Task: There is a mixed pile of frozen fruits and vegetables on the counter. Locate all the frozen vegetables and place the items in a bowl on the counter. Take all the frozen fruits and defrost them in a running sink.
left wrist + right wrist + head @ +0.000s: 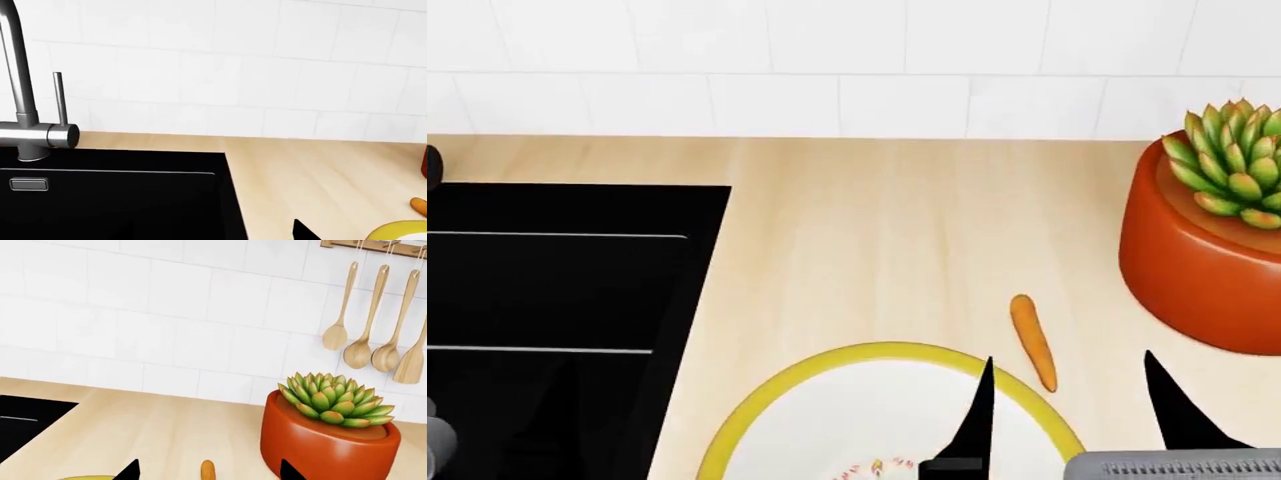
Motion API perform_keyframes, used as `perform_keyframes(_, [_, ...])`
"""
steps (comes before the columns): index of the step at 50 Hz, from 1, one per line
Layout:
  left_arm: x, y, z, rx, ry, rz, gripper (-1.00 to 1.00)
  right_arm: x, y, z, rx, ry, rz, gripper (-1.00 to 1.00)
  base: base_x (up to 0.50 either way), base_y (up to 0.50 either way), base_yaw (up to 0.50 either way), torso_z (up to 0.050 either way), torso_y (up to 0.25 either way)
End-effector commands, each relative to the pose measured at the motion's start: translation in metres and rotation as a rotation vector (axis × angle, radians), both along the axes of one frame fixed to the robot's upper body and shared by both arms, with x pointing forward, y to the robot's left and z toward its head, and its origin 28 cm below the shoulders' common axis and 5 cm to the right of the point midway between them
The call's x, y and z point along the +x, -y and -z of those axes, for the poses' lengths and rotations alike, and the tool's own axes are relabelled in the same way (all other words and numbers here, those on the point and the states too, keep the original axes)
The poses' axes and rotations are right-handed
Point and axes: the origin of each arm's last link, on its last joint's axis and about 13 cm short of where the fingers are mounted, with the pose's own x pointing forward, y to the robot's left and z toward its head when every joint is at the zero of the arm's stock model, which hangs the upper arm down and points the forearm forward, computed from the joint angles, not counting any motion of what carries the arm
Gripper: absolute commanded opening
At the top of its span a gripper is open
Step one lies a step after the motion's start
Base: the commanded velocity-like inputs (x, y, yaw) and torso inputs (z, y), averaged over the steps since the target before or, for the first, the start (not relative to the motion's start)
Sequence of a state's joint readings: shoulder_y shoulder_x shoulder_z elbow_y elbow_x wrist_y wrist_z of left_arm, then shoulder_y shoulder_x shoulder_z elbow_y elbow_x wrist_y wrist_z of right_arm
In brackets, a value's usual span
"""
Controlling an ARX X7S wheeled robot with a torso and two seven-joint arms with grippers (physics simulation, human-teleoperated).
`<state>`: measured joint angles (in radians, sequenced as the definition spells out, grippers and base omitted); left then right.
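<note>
With right gripper (pixel 1068 385) spread wide, empty, I line up on carrot (pixel 1033 341) beside bowl (pixel 888 352) — left gripper's state: can't tell.

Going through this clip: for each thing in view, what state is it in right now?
carrot: lying on the counter, outside the bowl
bowl: upright, no produce visible inside
sink: no fruit visible
faucet: no water visible
right gripper: open, empty

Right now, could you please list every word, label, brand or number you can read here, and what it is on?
There is no readable text in any view.
The bowl carries small red marks inside: decoration, not letters.
The plate on the sink wall is blank.
The plant pot is unmarked.
</note>
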<state>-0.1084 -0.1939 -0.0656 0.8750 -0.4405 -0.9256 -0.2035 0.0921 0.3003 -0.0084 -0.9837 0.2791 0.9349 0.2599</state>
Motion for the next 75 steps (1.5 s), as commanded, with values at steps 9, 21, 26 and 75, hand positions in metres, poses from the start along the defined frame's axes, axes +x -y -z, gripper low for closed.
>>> perform_keyframes(9, [-0.002, -0.002, -0.004, -0.016, -0.034, -0.014, 1.0, 0.002, 0.003, -0.004, 0.016, -0.013, 0.023, 1.0, 0.0, 0.0, 0.0, 0.0, 0.0])
perform_keyframes(21, [-0.002, -0.002, -0.005, 0.0, -0.023, -0.013, 1.0, 0.04, 0.015, -0.033, -0.017, -0.061, 0.021, 1.0, 0.0, 0.0, 0.0, 0.0, 0.0])
perform_keyframes(26, [-0.002, -0.005, -0.008, -0.001, -0.023, -0.015, 1.0, 0.064, 0.02, -0.053, -0.013, -0.106, -0.045, 1.0, 0.0, 0.0, 0.0, 0.0, 0.0])
perform_keyframes(75, [-0.003, -0.01, -0.007, -0.015, -0.023, -0.001, 1.0, 0.233, 0.031, -0.05, 0.014, -0.964, -0.115, 1.0, 0.0, 0.0, 0.0, 0.0, 0.0])
